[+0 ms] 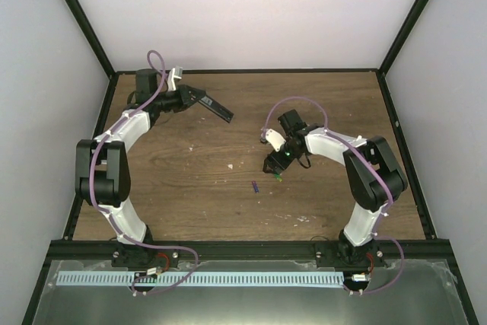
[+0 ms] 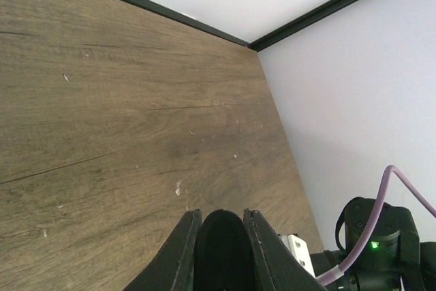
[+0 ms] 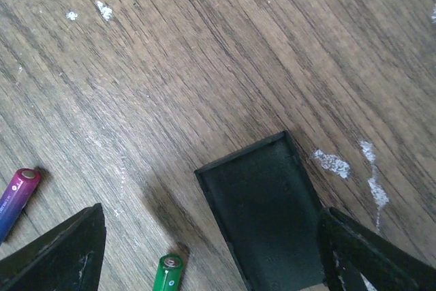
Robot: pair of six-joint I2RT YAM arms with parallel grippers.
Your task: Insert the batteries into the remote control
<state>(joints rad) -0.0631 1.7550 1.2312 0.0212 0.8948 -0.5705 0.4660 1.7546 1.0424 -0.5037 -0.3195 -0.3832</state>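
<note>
The remote control (image 1: 215, 106), a slim black bar, is held off the table at the back left, with my left gripper (image 1: 189, 97) shut on one end. In the left wrist view its rounded black end (image 2: 221, 250) fills the gap between the fingers (image 2: 178, 257). My right gripper (image 1: 274, 162) hovers low over the table's middle right, open and holding nothing (image 3: 211, 226). Below it lies a green battery (image 3: 167, 274) (image 1: 278, 178). A purple-blue battery (image 3: 17, 197) (image 1: 255, 186) lies a little to its left. Both rest on the wood.
A flat black rectangular piece with a raised rim (image 3: 266, 219), like a battery cover, lies on the table between the right gripper's fingers, beside the green battery. White specks (image 3: 332, 163) dot the wood. Walls with black frame bars (image 1: 243, 71) close in the table.
</note>
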